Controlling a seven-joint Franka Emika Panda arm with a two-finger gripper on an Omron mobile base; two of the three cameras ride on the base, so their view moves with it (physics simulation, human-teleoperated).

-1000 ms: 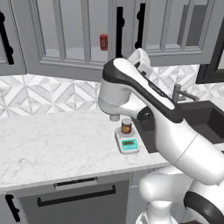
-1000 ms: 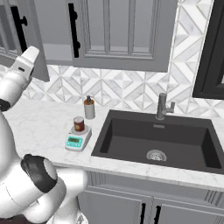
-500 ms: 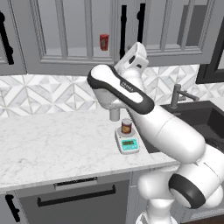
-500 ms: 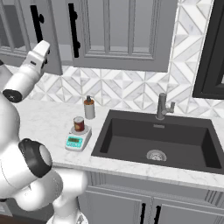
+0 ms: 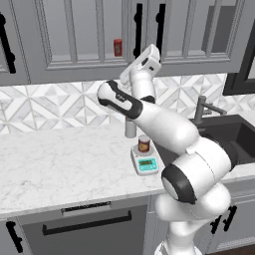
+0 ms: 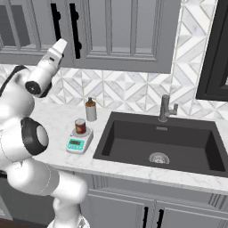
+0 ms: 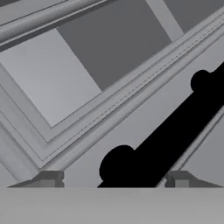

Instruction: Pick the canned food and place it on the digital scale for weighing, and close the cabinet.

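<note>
Pincer [image 7: 113,177] spread wide, empty, fingertips [image 7: 49,178] either side of the cabinet [image 7: 78,74] door's black handle [image 7: 166,140], canned food [image 5: 144,144] standing on digital scale [image 5: 146,162] near the table's front edge

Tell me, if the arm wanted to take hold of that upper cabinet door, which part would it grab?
Probably the black bar handle on the cabinet door. It stands off the door on posts, leaving room behind for fingers. Come straight at the door's front, with the gripper straddling the bar.
</note>
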